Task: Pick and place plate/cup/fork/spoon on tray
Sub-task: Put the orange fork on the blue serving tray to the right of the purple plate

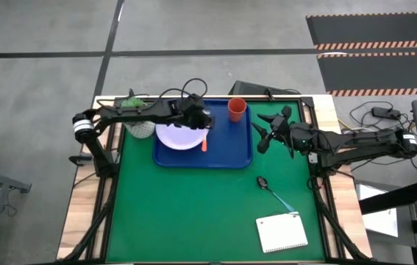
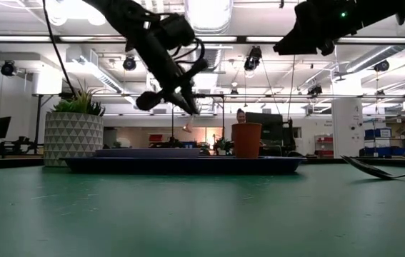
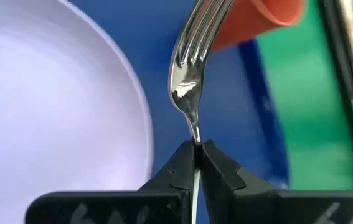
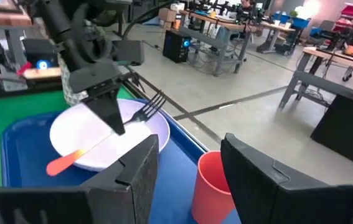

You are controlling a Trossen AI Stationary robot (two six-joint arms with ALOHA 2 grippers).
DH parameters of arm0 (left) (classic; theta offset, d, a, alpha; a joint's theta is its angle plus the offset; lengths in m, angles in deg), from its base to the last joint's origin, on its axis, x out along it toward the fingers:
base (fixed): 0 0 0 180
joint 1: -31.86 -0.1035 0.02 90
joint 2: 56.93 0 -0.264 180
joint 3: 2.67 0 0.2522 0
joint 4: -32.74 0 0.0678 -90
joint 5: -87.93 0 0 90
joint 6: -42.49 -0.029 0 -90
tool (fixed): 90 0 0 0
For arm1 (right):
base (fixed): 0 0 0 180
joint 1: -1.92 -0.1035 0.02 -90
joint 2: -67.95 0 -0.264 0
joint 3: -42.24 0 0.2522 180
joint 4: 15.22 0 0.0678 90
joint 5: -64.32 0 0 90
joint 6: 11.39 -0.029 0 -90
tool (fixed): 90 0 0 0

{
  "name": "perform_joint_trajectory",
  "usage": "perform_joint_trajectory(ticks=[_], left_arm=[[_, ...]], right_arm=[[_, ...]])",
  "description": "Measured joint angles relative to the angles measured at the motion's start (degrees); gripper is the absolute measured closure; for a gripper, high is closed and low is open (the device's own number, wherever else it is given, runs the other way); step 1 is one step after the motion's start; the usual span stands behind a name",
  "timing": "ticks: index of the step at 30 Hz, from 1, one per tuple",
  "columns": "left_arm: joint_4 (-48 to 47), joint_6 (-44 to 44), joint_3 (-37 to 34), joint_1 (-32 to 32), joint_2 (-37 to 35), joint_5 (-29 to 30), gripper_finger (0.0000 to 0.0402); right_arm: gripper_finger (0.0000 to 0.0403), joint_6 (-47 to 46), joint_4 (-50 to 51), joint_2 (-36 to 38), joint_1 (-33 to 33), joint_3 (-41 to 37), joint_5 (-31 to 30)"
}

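Tray: blue, rectangular, at the far middle of the green table; long axis runs left to right in the high view.
Plate: pale lavender, lying flat in the left part of the tray.
Cup: orange-red, upright in the tray's far right corner, apart from the plate.
Fork: held in the air over the plate's right edge, tilted; the tines point up and toward the cup, the orange handle slopes down toward the tray floor just right of the plate. Long axis lies roughly along the table's depth in the high view.
Left gripper: above the tray at the plate's right rim, fingers pressed together on the fork's neck, just below the tines.
Spoon: on the bare table, right of centre, outside the tray; dark bowl toward the tray, light-blue handle pointing toward the notepad. Long axis diagonal.
Right gripper: raised beside the tray's right edge, near the cup, fingers spread apart, holding nothing.
Notepad: white, spiral-bound, near right of the table.
Plant pot: white, patterned, with green leaves, just left of the tray.
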Motion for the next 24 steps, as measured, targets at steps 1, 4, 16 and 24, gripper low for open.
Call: perform_joint_trajectory(ticks=[1, 4, 16, 24], left_arm=[[-0.1, 0.1, -0.3, -0.3, 0.1, 0.2, 0.0401], [1.9, 0.1, -0.7, -0.6, 0.9, 1.8, 0.0401], [12.3, 2.6, 5.0, 1.3, 12.6, -6.0, 0.0401], [14.3, 1.6, 7.2, 1.6, 17.0, -5.8, 0.0401]], right_arm=[[0.0241, 0.4, 0.5, 0.0, 0.0, 0.0, 0.0], [0.0241, 1.2, 2.0, 0.4, 0.0, 0.0, -0.1], [0.0253, 1.2, 2.5, 2.2, 0.0, 0.0, -1.0], [0.0261, 1.6, 3.3, 2.2, 0.0, 0.0, -1.0]])
